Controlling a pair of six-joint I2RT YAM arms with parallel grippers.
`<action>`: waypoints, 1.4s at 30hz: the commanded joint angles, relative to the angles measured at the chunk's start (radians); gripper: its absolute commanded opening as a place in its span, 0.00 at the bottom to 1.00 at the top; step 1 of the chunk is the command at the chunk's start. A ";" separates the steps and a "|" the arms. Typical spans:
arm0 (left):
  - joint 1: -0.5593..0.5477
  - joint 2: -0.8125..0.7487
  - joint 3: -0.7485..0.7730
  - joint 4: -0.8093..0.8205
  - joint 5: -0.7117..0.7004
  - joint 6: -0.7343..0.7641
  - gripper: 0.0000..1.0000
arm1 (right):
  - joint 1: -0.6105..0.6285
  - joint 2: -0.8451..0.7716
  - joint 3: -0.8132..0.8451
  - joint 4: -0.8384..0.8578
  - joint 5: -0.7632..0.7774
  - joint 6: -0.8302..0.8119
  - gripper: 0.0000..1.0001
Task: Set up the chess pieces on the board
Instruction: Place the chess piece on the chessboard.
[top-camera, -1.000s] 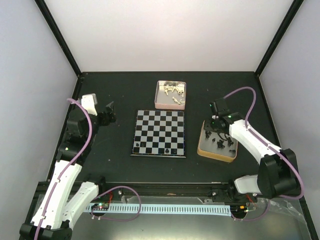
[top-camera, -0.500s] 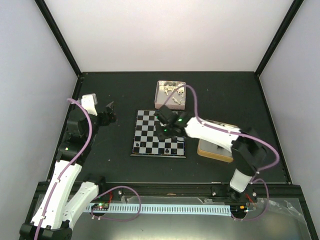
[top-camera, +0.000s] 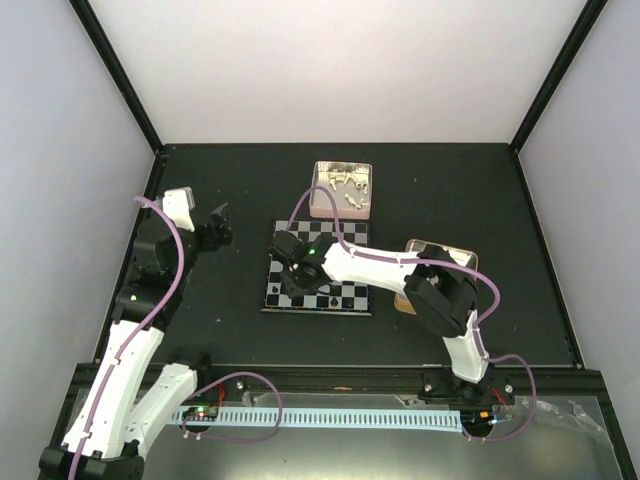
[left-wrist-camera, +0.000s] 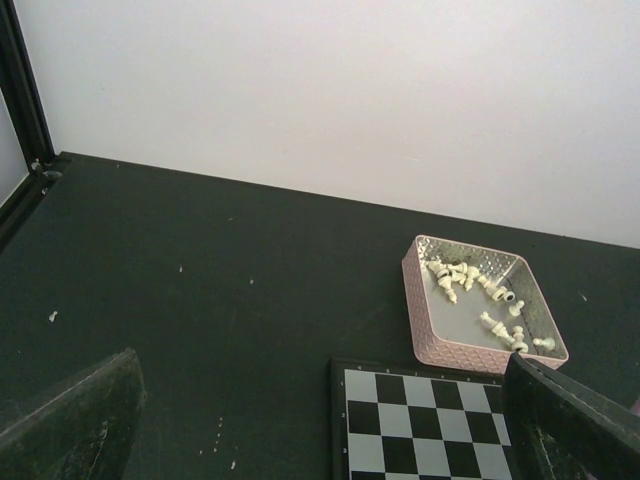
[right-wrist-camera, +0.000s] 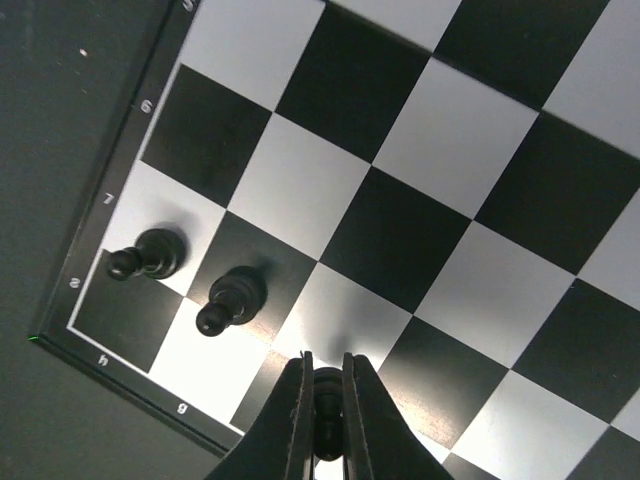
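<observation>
**A:** What has shifted in the last second?

**B:** The right gripper (top-camera: 293, 270) has swung away from the tan tin (top-camera: 441, 249) at the board's 3 o'clock side. It is now over the 8 o'clock part of the board (top-camera: 345, 240). The left gripper (top-camera: 218, 226) has not budged. It sits off the board's 9 o'clock edge, above the dark surface (top-camera: 220, 320).

**A:** And the jaws?

**B:** The right jaws are pinched narrow on a small black piece (right-wrist-camera: 326, 402), which shows between the two fingertips in the right wrist view. The left jaws stand wide apart.

**A:** Where is that piece over the board?

**B:** Above a pale square in the second row from the board's lettered rim. I can't tell whether it touches the square. Two black pawns (right-wrist-camera: 228, 298) stand at about 10 o'clock from the jaws, near the board's corner, one beside the other.

**A:** And the other set?

**B:** The white pieces (left-wrist-camera: 455, 272) lie jumbled in the pink tin (left-wrist-camera: 470, 352). The tin sits at the board's 12 o'clock, just past its far edge.
</observation>
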 joint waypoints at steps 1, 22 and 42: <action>0.008 -0.008 -0.005 0.030 0.008 0.007 0.99 | 0.010 0.037 0.048 -0.038 0.026 -0.008 0.02; 0.008 -0.010 -0.004 0.030 0.006 0.007 0.99 | 0.016 0.113 0.092 -0.065 0.045 -0.007 0.15; 0.007 -0.011 -0.004 0.030 0.004 0.009 0.99 | -0.051 -0.192 -0.026 0.012 0.118 0.024 0.25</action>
